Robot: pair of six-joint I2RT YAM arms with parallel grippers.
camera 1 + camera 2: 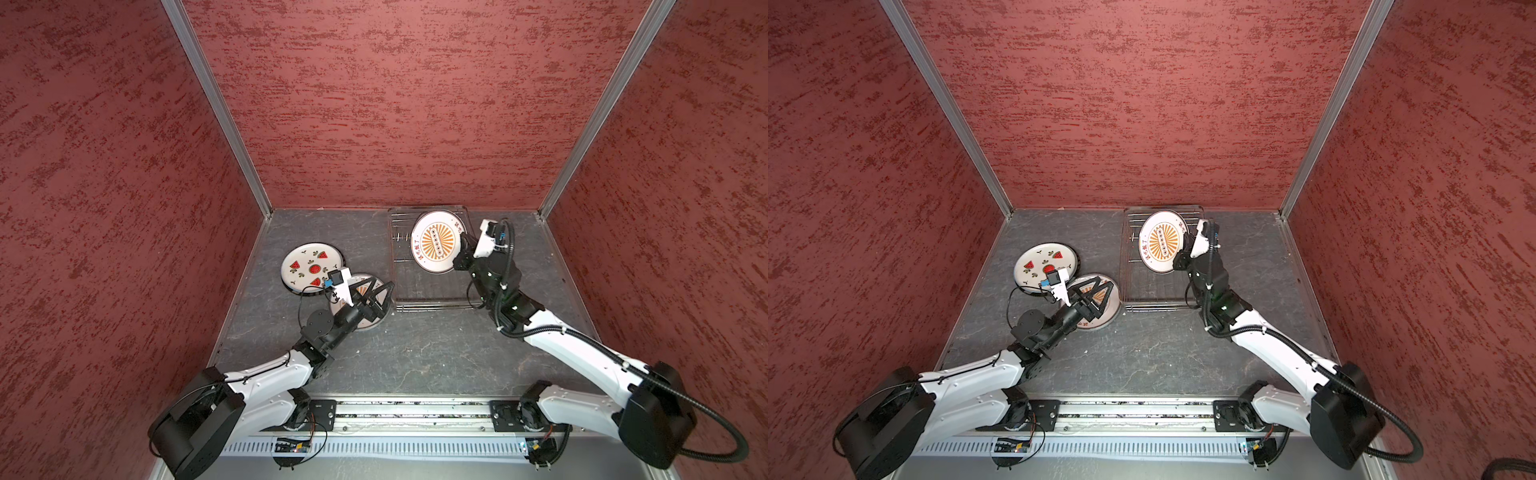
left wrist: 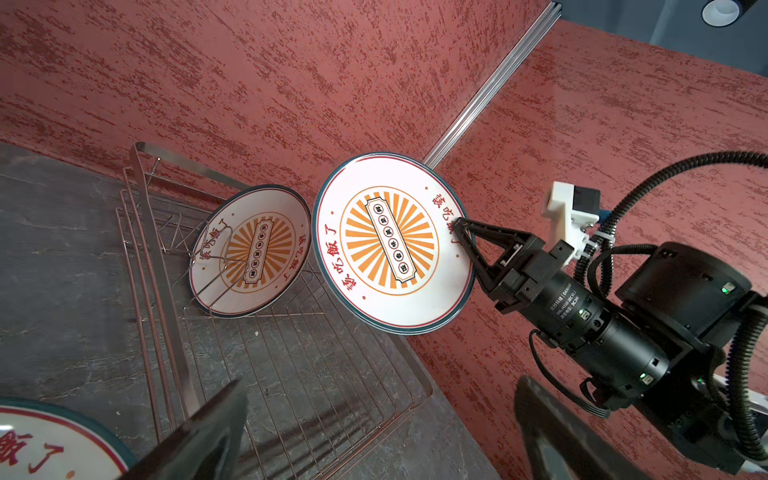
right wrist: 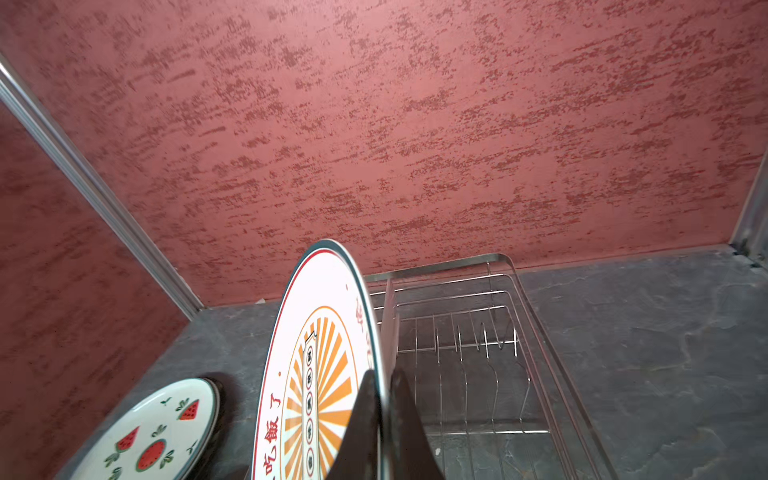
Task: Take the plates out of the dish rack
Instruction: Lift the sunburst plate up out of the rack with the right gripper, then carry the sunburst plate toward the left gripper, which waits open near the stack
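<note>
Right gripper (image 1: 461,244) is clamped tight on the rim of the held sunburst plate (image 1: 436,243). Both top views: that plate is tipped up on edge above the dish rack (image 1: 432,308) at back of table. Left gripper (image 1: 380,287) is spread wide w/ nothing in it, hovering over the tabled sunburst plate (image 1: 1105,316). Watermelon plate (image 1: 309,266) lies flat close by; can't tell if the two touch.

Left wrist view: held plate is clear of the rack floor, pinched at one edge only. Rack plate (image 2: 253,249), same print, leans inside the rack. So step = put-in, prob. not the last; two more still on the table.

Right wrist view: jaws closed either side of the rim, plate nearly edge-on; prongs (image 3: 459,340) beyond it stand bare.

Next move, my guess: lower it upright into the rack's slots, in front of the plate already there w/o knocking it. Edge-only pinch could slip, so go slow. Handover to the left arm also poss.; can't tell.

Surface: dark grey stone-look tabletop (image 1: 415,357). Room: mottled red walls (image 1: 374,104) on 3 sides, alu corner posts (image 1: 216,104).
</note>
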